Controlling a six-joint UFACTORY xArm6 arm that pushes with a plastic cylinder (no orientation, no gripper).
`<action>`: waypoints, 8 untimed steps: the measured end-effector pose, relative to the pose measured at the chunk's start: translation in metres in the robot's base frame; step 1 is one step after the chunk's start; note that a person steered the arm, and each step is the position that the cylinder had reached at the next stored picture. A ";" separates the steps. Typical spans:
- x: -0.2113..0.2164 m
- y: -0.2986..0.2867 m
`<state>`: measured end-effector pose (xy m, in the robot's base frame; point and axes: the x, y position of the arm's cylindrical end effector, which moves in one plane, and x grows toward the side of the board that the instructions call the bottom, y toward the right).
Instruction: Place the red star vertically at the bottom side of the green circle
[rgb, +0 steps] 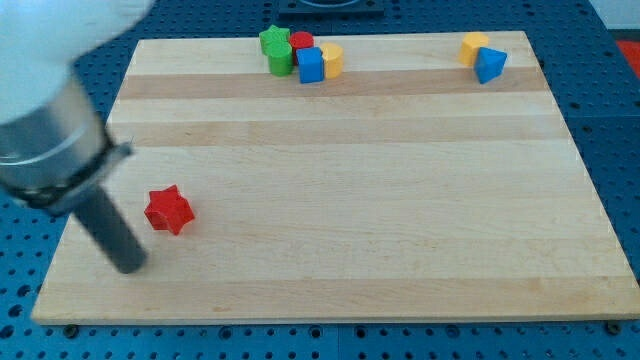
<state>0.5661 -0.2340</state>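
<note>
The red star (168, 210) lies on the wooden board at the view's left, in the lower half. My tip (131, 266) rests on the board just below and left of the star, a small gap apart from it. The green circle (281, 61) sits at the board's top edge, left of centre, in a tight cluster of blocks. A green star (273, 40) touches it from above.
In the same cluster are a red block (302, 43), a blue cube (311, 66) and a yellow block (332, 60). At the top right sit a yellow block (474, 47) and a blue triangle (490, 65). The board (350, 200) lies on a blue perforated table.
</note>
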 end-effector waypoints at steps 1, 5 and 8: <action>-0.023 -0.002; -0.094 0.184; -0.089 0.093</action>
<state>0.4769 -0.1412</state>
